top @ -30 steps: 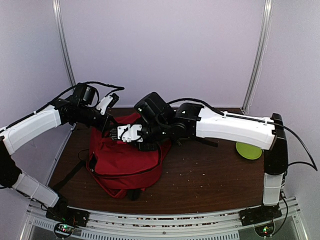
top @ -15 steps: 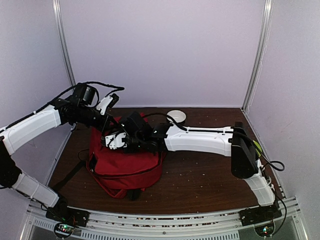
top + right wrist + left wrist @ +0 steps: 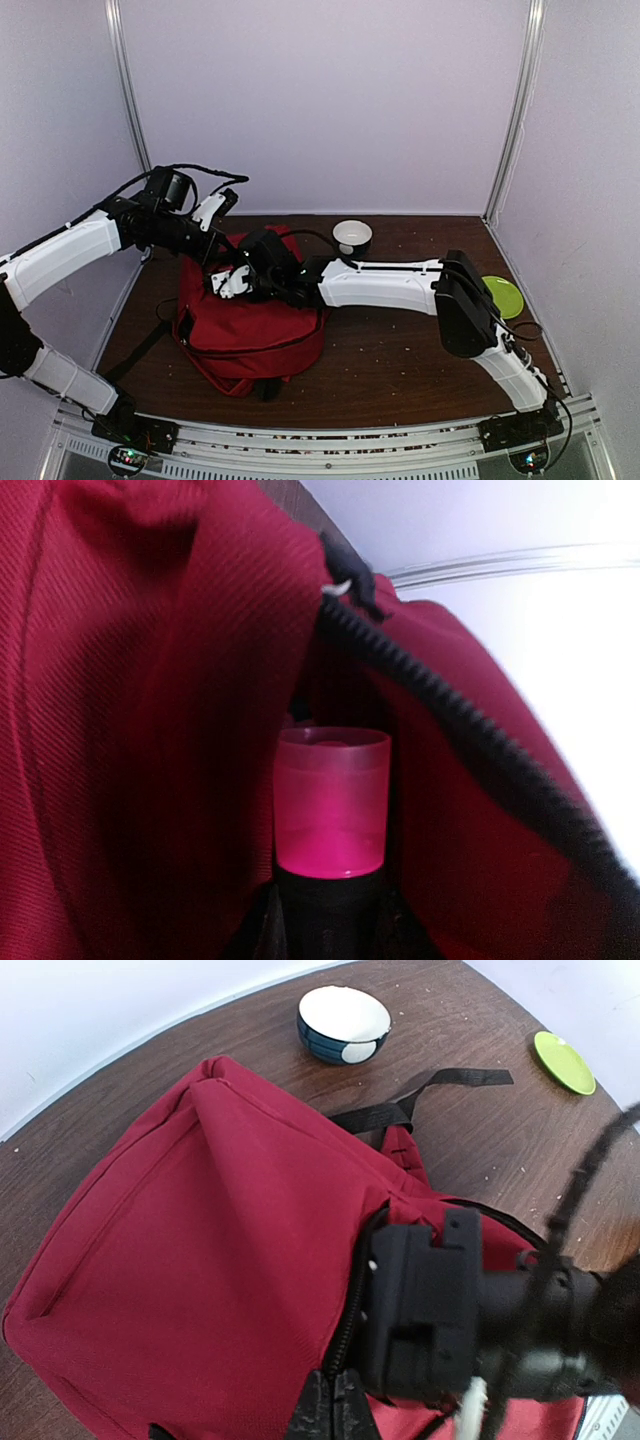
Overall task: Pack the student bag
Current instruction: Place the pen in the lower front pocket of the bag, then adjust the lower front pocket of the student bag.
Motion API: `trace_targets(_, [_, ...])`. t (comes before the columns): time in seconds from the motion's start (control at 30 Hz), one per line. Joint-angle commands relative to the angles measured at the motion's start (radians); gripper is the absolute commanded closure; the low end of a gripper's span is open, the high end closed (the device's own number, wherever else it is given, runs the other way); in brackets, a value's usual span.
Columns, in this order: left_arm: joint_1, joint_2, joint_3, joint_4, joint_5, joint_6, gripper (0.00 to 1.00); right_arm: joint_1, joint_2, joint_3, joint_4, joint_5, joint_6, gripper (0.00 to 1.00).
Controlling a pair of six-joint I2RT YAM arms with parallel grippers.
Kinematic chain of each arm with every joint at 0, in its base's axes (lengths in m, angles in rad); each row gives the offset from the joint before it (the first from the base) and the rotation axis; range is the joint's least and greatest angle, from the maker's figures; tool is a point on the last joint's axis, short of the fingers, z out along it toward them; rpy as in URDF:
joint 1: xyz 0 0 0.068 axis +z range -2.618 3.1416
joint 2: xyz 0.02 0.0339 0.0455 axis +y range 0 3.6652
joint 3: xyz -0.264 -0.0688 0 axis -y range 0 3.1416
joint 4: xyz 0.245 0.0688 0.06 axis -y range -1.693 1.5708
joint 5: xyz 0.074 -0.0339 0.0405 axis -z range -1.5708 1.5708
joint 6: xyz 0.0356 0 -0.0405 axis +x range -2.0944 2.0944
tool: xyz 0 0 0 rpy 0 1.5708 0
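The right gripper (image 3: 328, 920) is sunk in the mouth of the student bag (image 3: 250, 325), so from above its fingertips are hidden by red fabric. The wrist view shows them only as dark shapes at the bottom edge, closed narrowly on the black body of a pink-capped tube (image 3: 332, 800), which stands upright between the bag's inner walls. What the tube is cannot be told. The bag lies on the table (image 3: 400, 350), towards its left side.

The left gripper (image 3: 330, 1410) sits at the bag's far left rim. Its fingers are pressed together, apparently pinching the rim's fabric, though the right arm's wrist blocks much of that view. A black strap (image 3: 430, 1095) trails from the bag's far side.

A second ago the right forearm was raised over the bag and covered what lay behind it. It has since stretched low and reached deeper inside, uncovering a white bowl (image 3: 352, 236) just beyond the bag's far right corner. The green plate (image 3: 500, 296), well to the bag's right, is now less covered. The left arm has not shifted.
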Motion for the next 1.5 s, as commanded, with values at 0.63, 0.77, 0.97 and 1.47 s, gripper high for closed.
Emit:
trace_targets(0.63, [-0.005, 0.000, 0.042, -0.024, 0.046, 0.032, 1.00, 0.006, -0.268, -0.380, 0.118, 0.000, 0.060, 0.32])
trace_targets(0.77, [-0.005, 0.017, 0.043, -0.019, 0.058, 0.042, 1.00, 0.048, -0.402, -0.577, 0.130, -0.013, 0.099, 0.31])
trace_targets(0.97, [-0.005, 0.054, 0.039, -0.055, 0.094, 0.062, 1.00, 0.047, -0.550, -0.652, -0.027, -0.099, 0.225, 0.30])
trace_targets(1.47, [0.013, 0.225, 0.048, 0.052, -0.019, -0.022, 1.00, -0.096, -0.459, -0.298, -0.487, -0.598, 0.457, 0.56])
